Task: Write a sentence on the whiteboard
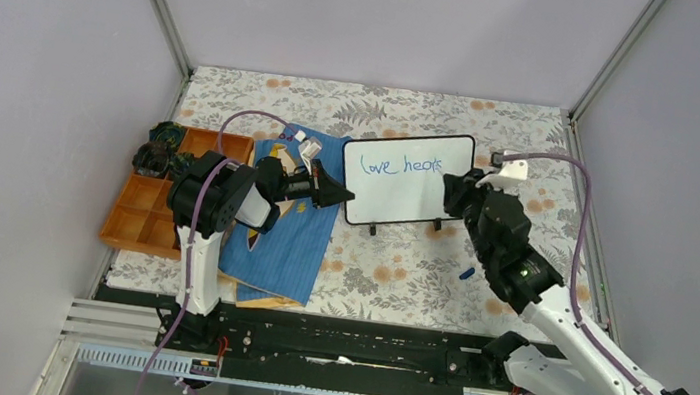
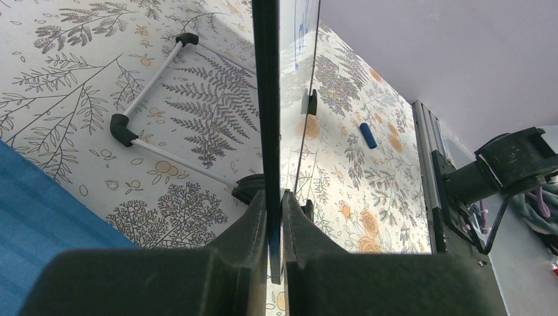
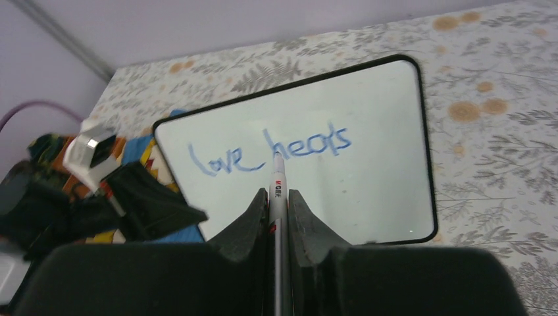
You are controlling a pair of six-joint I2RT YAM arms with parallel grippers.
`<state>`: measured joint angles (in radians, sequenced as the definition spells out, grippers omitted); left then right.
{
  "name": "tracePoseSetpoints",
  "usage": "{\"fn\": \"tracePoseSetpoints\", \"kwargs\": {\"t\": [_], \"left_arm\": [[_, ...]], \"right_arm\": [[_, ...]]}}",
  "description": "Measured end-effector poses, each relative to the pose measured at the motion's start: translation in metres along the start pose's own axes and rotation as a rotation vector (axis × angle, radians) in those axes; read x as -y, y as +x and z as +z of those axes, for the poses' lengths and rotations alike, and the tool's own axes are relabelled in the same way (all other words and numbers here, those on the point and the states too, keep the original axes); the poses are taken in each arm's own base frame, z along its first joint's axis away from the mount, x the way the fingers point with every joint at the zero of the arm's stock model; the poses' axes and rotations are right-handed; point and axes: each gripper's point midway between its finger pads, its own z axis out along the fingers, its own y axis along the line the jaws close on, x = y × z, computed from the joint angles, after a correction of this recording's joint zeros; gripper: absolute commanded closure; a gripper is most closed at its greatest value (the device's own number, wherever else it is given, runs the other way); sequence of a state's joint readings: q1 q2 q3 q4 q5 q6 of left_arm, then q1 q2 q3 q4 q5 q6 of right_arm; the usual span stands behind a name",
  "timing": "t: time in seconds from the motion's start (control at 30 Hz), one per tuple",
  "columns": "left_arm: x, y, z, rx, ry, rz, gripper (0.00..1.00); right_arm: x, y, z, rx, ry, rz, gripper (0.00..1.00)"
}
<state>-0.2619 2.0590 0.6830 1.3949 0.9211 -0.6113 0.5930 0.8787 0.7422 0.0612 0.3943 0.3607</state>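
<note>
The whiteboard (image 1: 407,178) stands propped on the floral desk (image 1: 398,264), centre and towards the far side. The left arm is stretched low to the right across a blue cloth (image 1: 285,240). The left claw (image 2: 275,210) is clamped shut on the board's left edge. The right arm is reached in from the near right corner. A marker (image 3: 276,191) is pinched in the right claw (image 3: 276,201), its tip at the board just under the sentence (image 3: 270,151), where only "love heals" is written. Only the left wrist view shows the board edge-on, with a white stand (image 2: 148,99) behind it. The writing is seen face-on from the right wrist.
</note>
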Motion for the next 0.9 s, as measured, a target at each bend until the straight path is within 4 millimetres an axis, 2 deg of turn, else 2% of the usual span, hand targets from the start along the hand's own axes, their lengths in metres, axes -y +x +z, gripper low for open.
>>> {"fn": "tracePoseSetpoints", "kwargs": {"t": [0.1,0.23,0.4,0.6,0.67,0.9], "left_arm": [[0.000,0.000,0.000,0.000,0.000,0.000,1.00],[0.000,0.000,0.000,0.000,0.000,0.000,1.00],[0.000,0.000,0.000,0.000,0.000,0.000,1.00],[0.000,0.000,0.000,0.000,0.000,0.000,1.00],[0.000,0.000,0.000,0.000,0.001,0.000,1.00],[0.000,0.000,0.000,-0.004,0.003,-0.002,1.00]], "right_arm": [[-0.030,0.011,-0.015,-0.004,-0.096,-0.068,1.00],[-0.053,0.039,-0.025,-0.029,-0.163,-0.164,1.00],[-0.060,0.079,-0.020,-0.057,-0.172,-0.283,1.00],[-0.050,0.126,-0.009,-0.100,-0.154,-0.330,1.00],[-0.051,0.130,-0.009,-0.100,-0.163,-0.306,1.00],[-0.065,0.125,-0.005,-0.066,-0.198,-0.223,1.00]]}}
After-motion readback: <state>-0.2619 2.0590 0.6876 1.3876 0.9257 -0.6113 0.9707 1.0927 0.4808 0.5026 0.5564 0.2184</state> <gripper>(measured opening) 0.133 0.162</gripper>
